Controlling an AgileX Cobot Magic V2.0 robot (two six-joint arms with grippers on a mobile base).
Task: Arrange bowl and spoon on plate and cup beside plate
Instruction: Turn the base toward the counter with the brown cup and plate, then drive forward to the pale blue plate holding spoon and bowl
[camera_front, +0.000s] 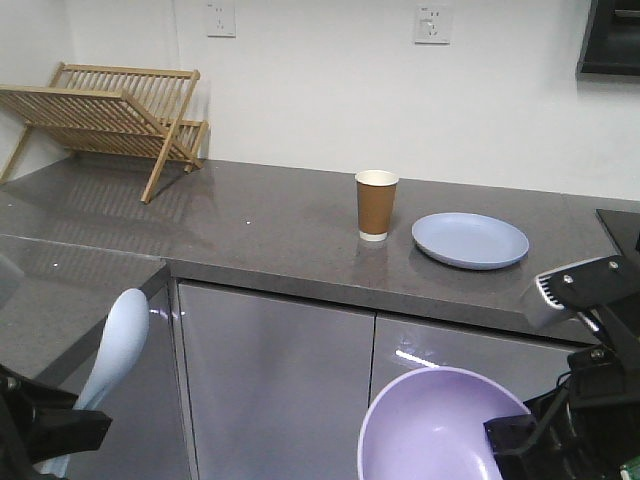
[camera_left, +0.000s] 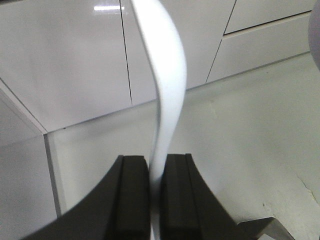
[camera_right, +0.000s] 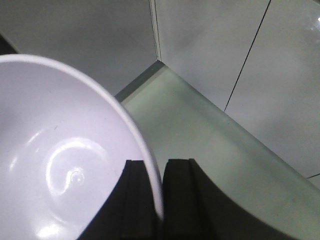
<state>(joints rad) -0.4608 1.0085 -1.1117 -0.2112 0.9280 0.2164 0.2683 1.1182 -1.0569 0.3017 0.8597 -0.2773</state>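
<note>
A grey stone countertop (camera_front: 280, 235) runs across the front view, above glossy grey cabinet doors (camera_front: 275, 370). At its far left corner stands a folding wooden dish rack (camera_front: 110, 115), well apart from everything else.

The pale blue plate (camera_front: 470, 240) lies flat toward the right of the counter with nothing on it. Just to its left, near but not touching, the brown paper cup (camera_front: 376, 205) stands upright.

The lavender bowl (camera_front: 430, 430) is off the counter, low in the front view before the cabinets, tilted so its glossy inside faces the camera. The right gripper (camera_right: 154, 200) is clamped on the bowl's rim: in the right wrist view the thin rim passes between the two black fingers (camera_right: 135, 200), one inside the bowl and one outside, with almost no gap left.

The pale blue-white spoon (camera_front: 112, 350) is also off the counter, at lower left, scoop uppermost. The left gripper (camera_left: 155, 200) pinches its flat handle, the pads (camera_left: 132, 200) pressed close against either face, and the handle rises from between them and curves away.
</note>
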